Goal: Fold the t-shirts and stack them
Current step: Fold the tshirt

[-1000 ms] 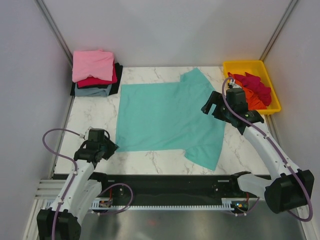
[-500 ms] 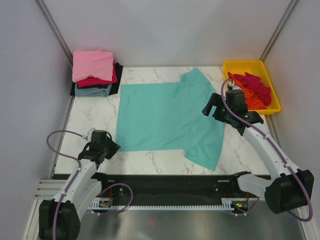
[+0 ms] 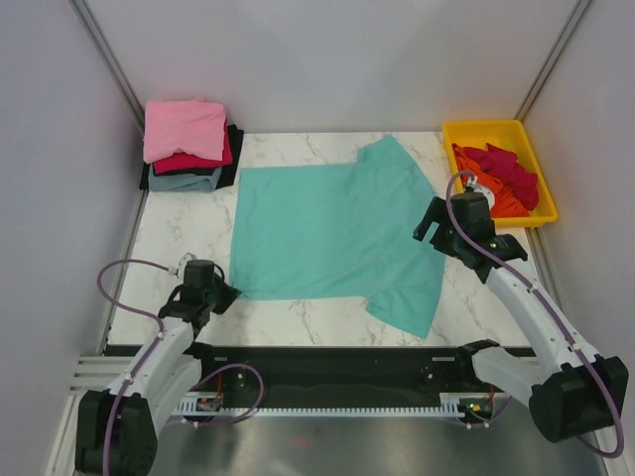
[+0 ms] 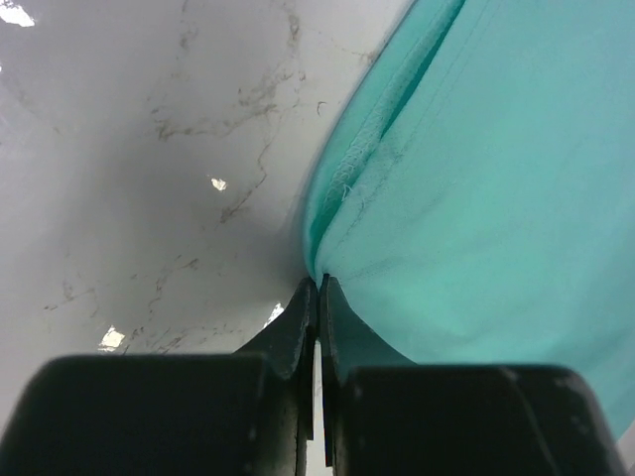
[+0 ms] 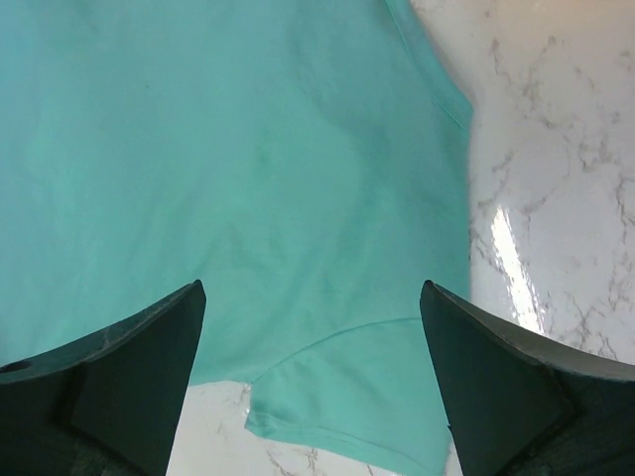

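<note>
While I kept low at the table's (image 3: pixel 189 238) near left, my left pincer (image 3: pixel 222 295) was pressed shut on the near left corner of the teal shirt (image 3: pixel 332 233). In my left wrist view the tips (image 4: pixel 318 288) met right on the hem, and the cloth (image 4: pixel 476 198) puckered into small creases there. Bare marble lay to the left of the tips and the shirt spread flat ahead and to the right.

My right pincer (image 3: pixel 429 220) stood wide open over the shirt's right edge, with nothing between the fingers but flat cloth below. The tips did not touch it. In that wrist view (image 5: pixel 310 297) the shirt (image 5: pixel 248 169) filled the gap, with marble off to the right.

Just beyond the right pincer and to its right sat the yellow tray (image 3: pixel 486 129), holding a red shirt (image 3: pixel 511 174) and an orange shirt (image 3: pixel 501 201), both crumpled. Well ahead of the left pincer was a folded stack: pink shirt (image 3: pixel 184 129) on top, then a crimson shirt (image 3: pixel 203 159), a grey-blue shirt (image 3: pixel 189 180) and a black shirt (image 3: pixel 232 159).
</note>
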Robot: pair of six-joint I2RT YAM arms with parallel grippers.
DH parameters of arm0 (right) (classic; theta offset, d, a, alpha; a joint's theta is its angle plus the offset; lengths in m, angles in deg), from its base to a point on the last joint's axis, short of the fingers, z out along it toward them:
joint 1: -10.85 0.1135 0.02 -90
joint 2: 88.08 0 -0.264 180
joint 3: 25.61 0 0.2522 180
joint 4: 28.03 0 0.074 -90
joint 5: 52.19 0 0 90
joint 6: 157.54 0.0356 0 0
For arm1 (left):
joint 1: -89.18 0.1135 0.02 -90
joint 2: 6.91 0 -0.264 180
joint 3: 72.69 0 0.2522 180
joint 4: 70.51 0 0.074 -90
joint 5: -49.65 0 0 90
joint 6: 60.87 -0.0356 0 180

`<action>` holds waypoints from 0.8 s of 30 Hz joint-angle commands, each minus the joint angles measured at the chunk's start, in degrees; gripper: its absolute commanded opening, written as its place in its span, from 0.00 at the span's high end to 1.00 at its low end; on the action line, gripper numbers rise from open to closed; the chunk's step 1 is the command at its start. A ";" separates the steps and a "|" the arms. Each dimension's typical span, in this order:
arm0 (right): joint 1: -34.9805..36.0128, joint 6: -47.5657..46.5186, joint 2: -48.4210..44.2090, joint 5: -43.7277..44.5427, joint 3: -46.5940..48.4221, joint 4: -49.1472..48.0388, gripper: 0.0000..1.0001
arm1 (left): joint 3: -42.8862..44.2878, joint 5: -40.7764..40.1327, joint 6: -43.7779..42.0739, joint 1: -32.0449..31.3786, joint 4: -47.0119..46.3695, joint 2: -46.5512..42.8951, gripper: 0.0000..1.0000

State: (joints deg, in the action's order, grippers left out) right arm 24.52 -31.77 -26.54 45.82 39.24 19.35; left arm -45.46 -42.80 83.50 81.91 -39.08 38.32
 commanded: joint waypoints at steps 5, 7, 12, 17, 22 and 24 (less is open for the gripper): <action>10.13 14.03 -6.25 4.46 -11.96 6.27 0.04 | 6.64 -4.13 -3.56 -0.12 -0.53 4.32 0.98; 16.28 16.95 -6.60 7.09 -14.08 7.85 0.04 | 8.93 -4.66 -5.05 0.23 -2.11 7.05 0.98; 28.84 29.76 -7.05 16.32 -14.00 17.93 0.06 | 12.27 -0.63 -6.12 0.41 -6.77 16.02 0.98; 35.62 39.09 -8.19 17.74 -16.02 21.04 0.20 | 11.40 1.05 -7.08 0.59 -10.11 17.08 0.98; 42.92 47.44 -1.79 18.89 -14.97 23.85 0.23 | 10.52 4.12 -7.61 1.11 -10.46 15.59 0.98; 45.38 51.40 0.50 17.83 -16.02 22.54 0.22 | 9.73 5.44 -7.35 1.12 -10.99 14.63 0.98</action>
State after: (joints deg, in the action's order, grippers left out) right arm 66.96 10.17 -28.80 62.15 23.57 40.25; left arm -34.96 -40.03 78.25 82.72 -46.97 54.80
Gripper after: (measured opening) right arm 0.779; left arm 0.033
